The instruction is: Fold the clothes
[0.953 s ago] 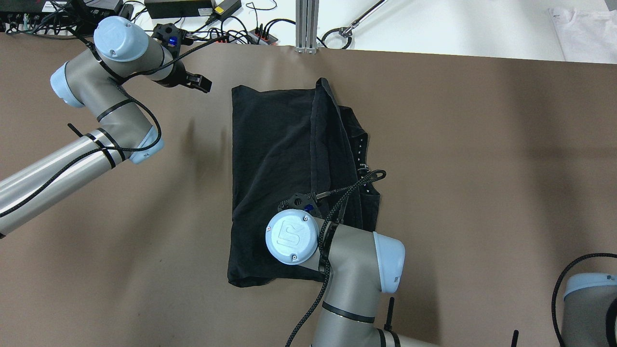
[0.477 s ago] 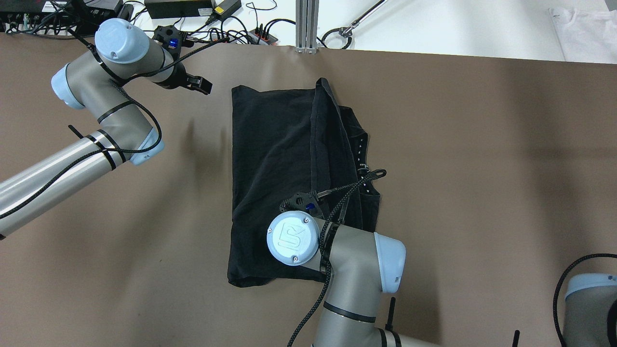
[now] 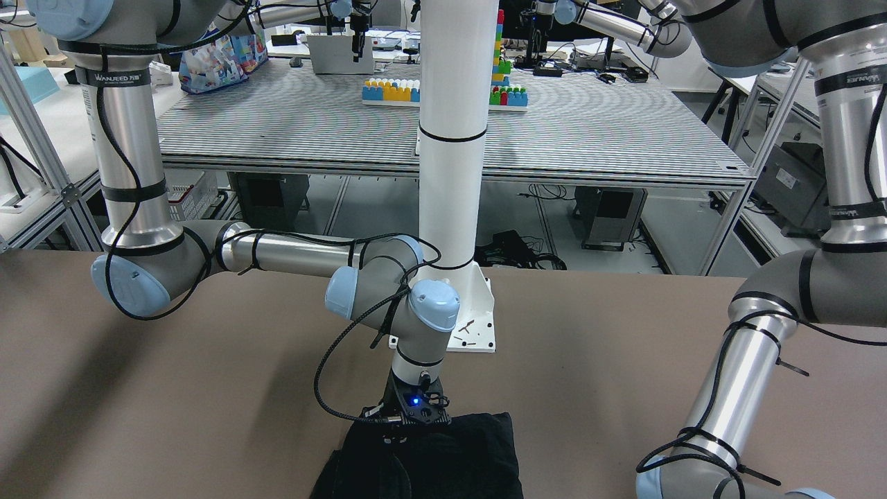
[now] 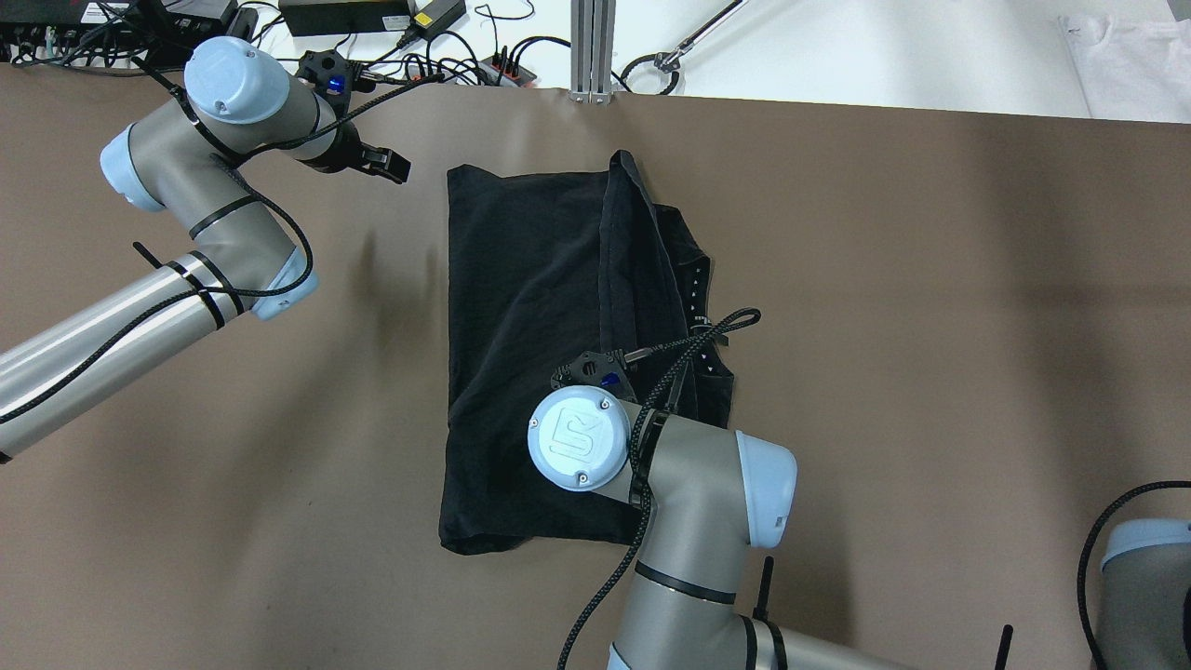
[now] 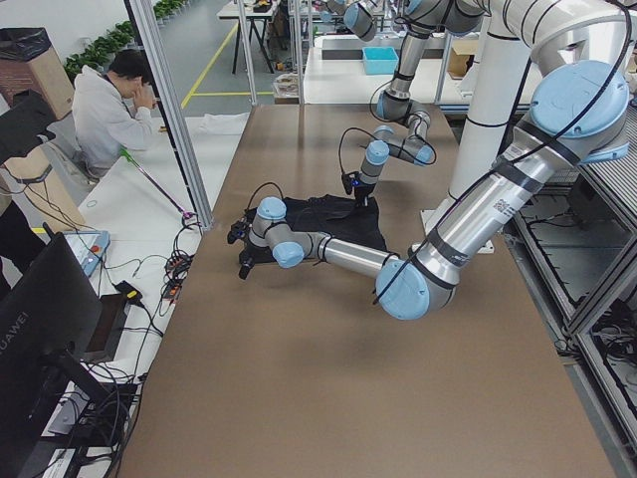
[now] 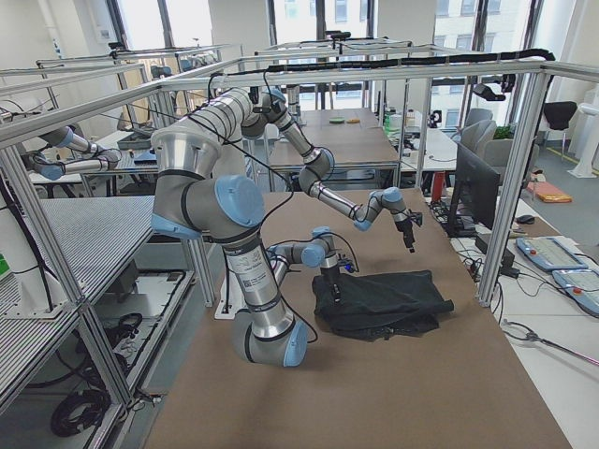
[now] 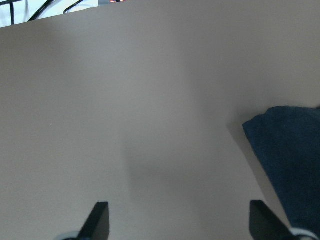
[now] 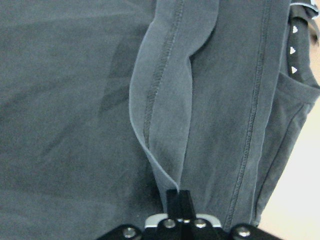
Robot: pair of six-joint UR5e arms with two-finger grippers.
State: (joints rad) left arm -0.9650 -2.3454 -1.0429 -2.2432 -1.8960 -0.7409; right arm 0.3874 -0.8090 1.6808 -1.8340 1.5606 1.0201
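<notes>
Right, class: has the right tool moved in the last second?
Yes. In the overhead view the right tool has shifted slightly toward the far edge of the table, along the black cloth.

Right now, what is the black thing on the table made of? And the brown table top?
The black clothes look like soft, matte cloth, perhaps cotton: they wrinkle and fold over, and the right wrist view shows stitched hems. The table top looks like a smooth, dull brown sheet with no shine. It could be paper or vinyl; I cannot tell which.
</notes>
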